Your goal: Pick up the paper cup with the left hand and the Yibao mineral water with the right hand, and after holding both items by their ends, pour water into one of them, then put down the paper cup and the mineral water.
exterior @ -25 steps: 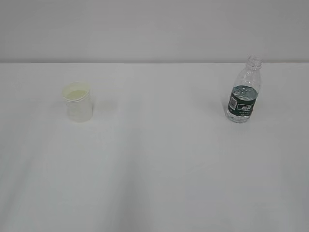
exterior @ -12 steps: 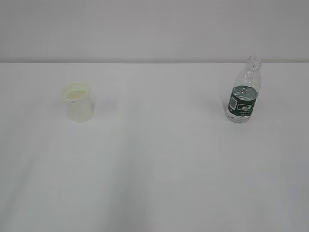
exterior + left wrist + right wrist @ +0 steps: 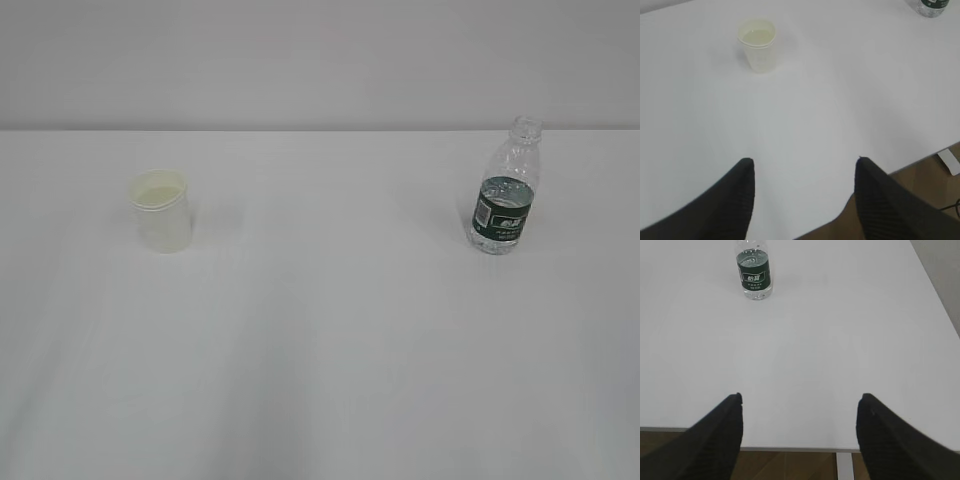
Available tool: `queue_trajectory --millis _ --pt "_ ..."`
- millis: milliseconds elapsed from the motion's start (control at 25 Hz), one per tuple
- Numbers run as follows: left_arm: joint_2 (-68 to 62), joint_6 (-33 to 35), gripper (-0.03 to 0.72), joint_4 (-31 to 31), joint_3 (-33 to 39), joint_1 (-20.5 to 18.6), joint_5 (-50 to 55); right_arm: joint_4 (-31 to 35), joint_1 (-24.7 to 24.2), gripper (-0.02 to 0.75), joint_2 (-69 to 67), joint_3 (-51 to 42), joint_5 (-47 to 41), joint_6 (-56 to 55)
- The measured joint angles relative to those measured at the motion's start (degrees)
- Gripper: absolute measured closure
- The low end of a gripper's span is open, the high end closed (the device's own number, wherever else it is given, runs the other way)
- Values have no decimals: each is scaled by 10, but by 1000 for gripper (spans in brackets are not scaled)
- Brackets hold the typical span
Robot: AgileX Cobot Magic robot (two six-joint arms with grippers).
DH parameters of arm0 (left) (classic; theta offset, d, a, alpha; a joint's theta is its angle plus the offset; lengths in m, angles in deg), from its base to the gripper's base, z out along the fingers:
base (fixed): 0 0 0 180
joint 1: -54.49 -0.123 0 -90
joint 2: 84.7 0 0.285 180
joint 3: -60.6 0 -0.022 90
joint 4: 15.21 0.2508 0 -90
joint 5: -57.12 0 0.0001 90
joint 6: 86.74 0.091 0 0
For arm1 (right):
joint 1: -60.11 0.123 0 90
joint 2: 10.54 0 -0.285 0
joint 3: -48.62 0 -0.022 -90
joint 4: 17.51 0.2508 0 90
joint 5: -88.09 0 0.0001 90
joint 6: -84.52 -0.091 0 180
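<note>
Both the left gripper [image 3: 802, 167] and right gripper [image 3: 800, 402] hang open, empty, well back. The paper cup [image 3: 160, 211] looks flimsy, perhaps already holding liquid; a hard squeeze could crumple it, and the capless Yibao mineral water [image 3: 503, 190] could spill if tipped.

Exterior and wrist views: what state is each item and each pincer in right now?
paper cup: upright on the table, open end up, not held.
Yibao mineral water: upright, capless, partly filled, not held.
left pincer: open, empty, well short of the cup.
right pincer: open, empty, well short of the bottle.
table: white, carrying both items far apart.
</note>
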State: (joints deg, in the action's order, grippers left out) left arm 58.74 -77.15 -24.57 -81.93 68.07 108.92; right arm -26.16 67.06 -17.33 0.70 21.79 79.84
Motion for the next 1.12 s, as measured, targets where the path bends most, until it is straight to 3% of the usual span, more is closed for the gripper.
queue_trajectory --millis 520,1120 --pt "163 -61 239 44 0 0 31 0 0 200 0 0 0 0" --pt "177 -81 239 46 2 0 108 0 0 200 0 0 0 0"
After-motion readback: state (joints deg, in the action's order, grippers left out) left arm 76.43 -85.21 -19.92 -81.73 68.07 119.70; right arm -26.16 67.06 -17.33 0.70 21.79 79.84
